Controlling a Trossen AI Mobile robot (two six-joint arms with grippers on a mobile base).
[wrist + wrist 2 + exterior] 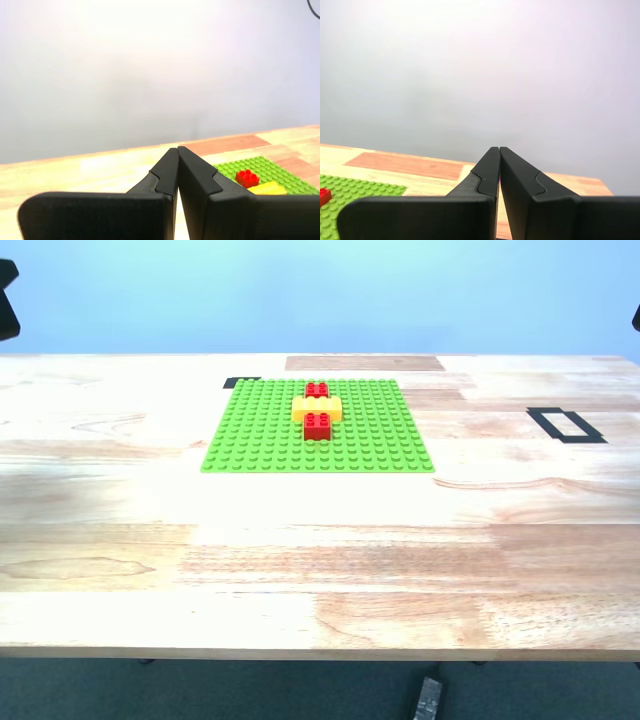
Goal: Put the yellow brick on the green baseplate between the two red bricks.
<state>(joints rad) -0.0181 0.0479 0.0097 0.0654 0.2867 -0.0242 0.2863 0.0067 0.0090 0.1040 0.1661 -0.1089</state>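
In the exterior view you had the green baseplate (318, 427) lying flat on the wooden table (320, 560). The yellow brick (317, 408) sat on it, crosswise, between the two red bricks (317, 390), touching both. A black tape outline (566, 425) lay well apart, toward the exterior view's right.

In the first wrist view, my first gripper (177, 150) was closed on nothing, its tips pressed together, above the table; the baseplate, one red brick and part of the yellow brick showed beyond.

In the second wrist view, my second gripper (499, 149) was likewise closed and empty, with the baseplate's corner beside it.
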